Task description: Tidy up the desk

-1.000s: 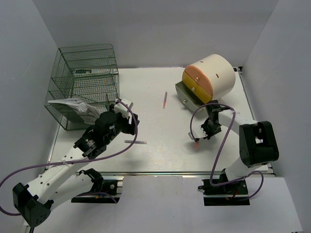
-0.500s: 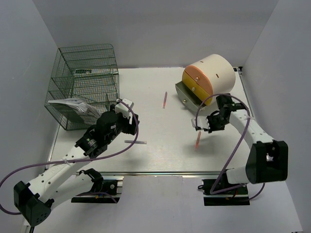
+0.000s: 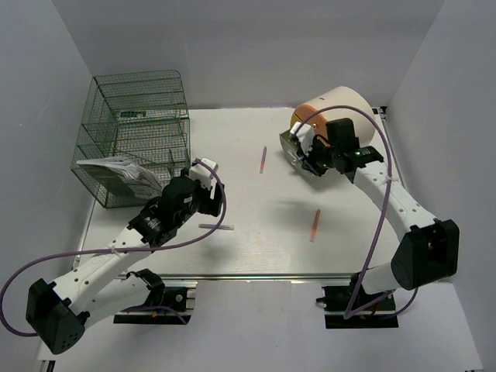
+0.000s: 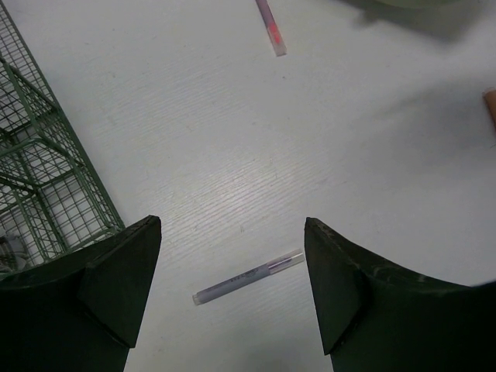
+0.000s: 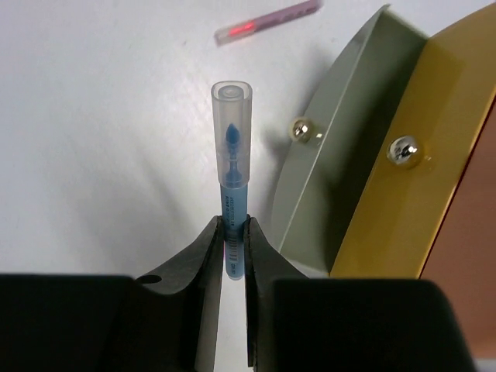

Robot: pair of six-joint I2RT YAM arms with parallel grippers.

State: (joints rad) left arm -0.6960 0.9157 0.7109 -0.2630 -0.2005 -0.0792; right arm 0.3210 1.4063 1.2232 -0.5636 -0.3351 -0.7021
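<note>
Nearest me, at the bottom of the top view, both arm bases sit at the front edge of the counter (image 3: 256,248), the broad white top that fills the middle of the frame and carries everything else. The left arm (image 3: 116,252) reaches up from the lower left towards the centre. On its wrist view the left jaws stand wide apart with nothing between them, the two dark fingers (image 4: 116,287) hanging above bare counter. A grey pen (image 3: 215,226) lies flat on the counter just below them, showing in the gap between the fingers at the bottom centre of that view.

Right of centre, an orange pen (image 3: 315,225) lies alone on the counter, well apart from both arms.

The right arm (image 3: 395,201) arcs up the right side and bends back towards the upper middle. The right jaws are clamped on a blue pen (image 5: 231,155) with a clear cap, which sticks straight out past the fingers (image 5: 205,271) up the middle of the wrist view. Its capped end is near the grey-green drawer front (image 5: 341,163) and that drawer's metal knob (image 5: 304,130). I cannot tell whether pen and drawer touch. A yellow drawer front (image 5: 403,209) with its own knob sits to the right of it.

Farther back, a pink pen (image 3: 263,160) lies near the centre of the counter, left of the drawers. The drawers belong to a cream cylinder (image 3: 349,105) at the upper right. A green wire rack (image 3: 136,116) stands at the upper left, with a packet of papers (image 3: 116,172) on its lowest tier.
</note>
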